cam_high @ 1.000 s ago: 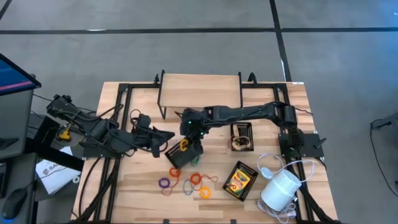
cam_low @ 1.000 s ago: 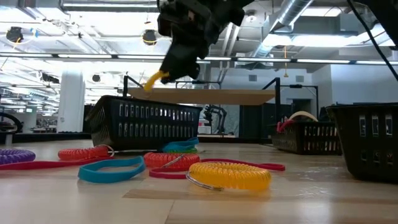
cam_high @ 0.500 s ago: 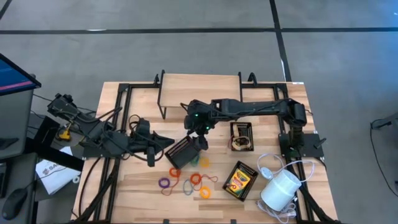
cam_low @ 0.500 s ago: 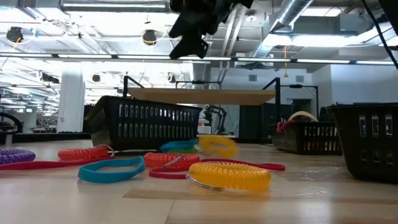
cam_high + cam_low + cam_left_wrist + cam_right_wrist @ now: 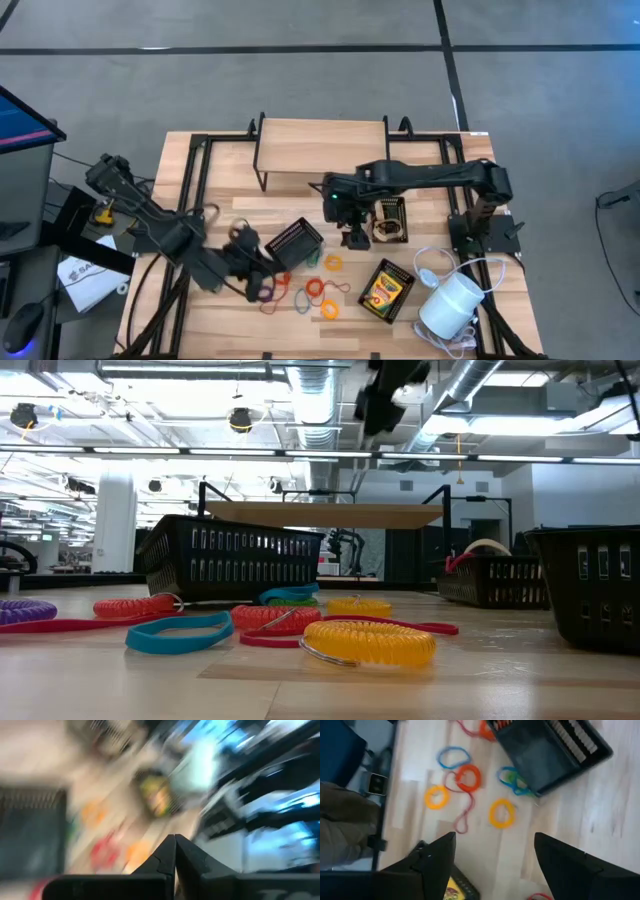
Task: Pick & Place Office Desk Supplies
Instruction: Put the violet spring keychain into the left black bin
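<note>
Yellow coiled elastic loop point(image 5: 332, 264) lies flat on the wooden table point(image 5: 330, 135), just at 3 o'clock of the black mesh rectangular tray point(image 5: 295, 242) and apart from it; the right wrist view shows it point(image 5: 502, 813) bare on the wood. Blue and green loops point(image 5: 312, 258) touch the tray's corner. At 6 o'clock of them sit an orange-red loop point(image 5: 316, 289), a second yellow loop point(image 5: 329, 310) and a purple loop point(image 5: 264, 294). Yellow-and-green crayon box point(image 5: 385, 290) rests in a dark tray at 4 o'clock of the loop cluster.

Right gripper point(image 5: 356, 236) hangs above the table at 2 o'clock of the dropped yellow loop, fingers point(image 5: 436, 862) spread wide, nothing between them. A second black mesh tray point(image 5: 388, 220) with supplies sits just at 3 o'clock of it.

Left gripper point(image 5: 262, 283) is raised at 7 o'clock of the first tray, by the purple loop, fingers pressed together; wrist view is blurred. White cylinder point(image 5: 450, 304) stands at the table's 4 o'clock corner.
</note>
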You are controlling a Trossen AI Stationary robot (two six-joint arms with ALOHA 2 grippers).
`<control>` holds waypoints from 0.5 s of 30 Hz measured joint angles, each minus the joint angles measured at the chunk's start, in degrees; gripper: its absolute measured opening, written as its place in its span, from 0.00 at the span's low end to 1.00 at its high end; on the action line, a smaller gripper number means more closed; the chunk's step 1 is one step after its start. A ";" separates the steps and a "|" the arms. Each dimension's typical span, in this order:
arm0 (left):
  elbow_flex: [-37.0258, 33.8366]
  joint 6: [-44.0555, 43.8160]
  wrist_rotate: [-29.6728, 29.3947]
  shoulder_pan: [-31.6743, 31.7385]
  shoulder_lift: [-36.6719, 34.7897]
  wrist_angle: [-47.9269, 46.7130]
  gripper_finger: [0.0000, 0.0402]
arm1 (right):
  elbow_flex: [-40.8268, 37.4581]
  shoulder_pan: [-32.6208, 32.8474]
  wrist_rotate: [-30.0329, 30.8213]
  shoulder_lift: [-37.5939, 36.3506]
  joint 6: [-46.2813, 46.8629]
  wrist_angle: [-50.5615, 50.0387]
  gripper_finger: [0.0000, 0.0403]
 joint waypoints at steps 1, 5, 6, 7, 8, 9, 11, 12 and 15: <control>-0.03 -4.03 1.23 -0.66 1.17 -3.64 0.00 | -0.70 0.54 0.67 -1.35 0.61 0.29 0.66; -0.04 -17.88 10.79 -3.00 5.40 -18.61 0.00 | -3.71 1.92 3.72 -6.64 2.80 0.31 0.66; -0.08 -20.30 13.77 -3.56 6.34 -22.33 0.00 | -4.68 2.04 4.44 -7.99 3.50 0.44 0.66; -0.09 -22.09 16.20 -4.01 7.21 -24.97 0.00 | -5.64 2.04 4.68 -9.24 4.23 0.00 0.66; -0.09 -22.94 18.19 -4.34 7.89 -26.84 0.00 | -6.39 2.02 4.71 -10.54 5.08 0.18 0.66; -0.09 -23.02 19.93 -4.69 8.51 -28.42 0.00 | -7.19 2.02 4.74 -11.88 5.69 0.28 0.66; -0.07 -22.09 22.15 -5.18 9.65 -30.35 0.00 | -8.88 1.84 5.47 -14.04 7.04 0.29 0.66; -0.07 -21.06 22.95 -4.94 10.49 -30.45 0.00 | -9.87 1.75 6.27 -15.07 7.56 0.46 0.66; -0.07 -18.56 23.68 -3.19 13.39 -30.38 0.00 | -12.24 1.39 8.22 -17.47 9.19 0.55 0.66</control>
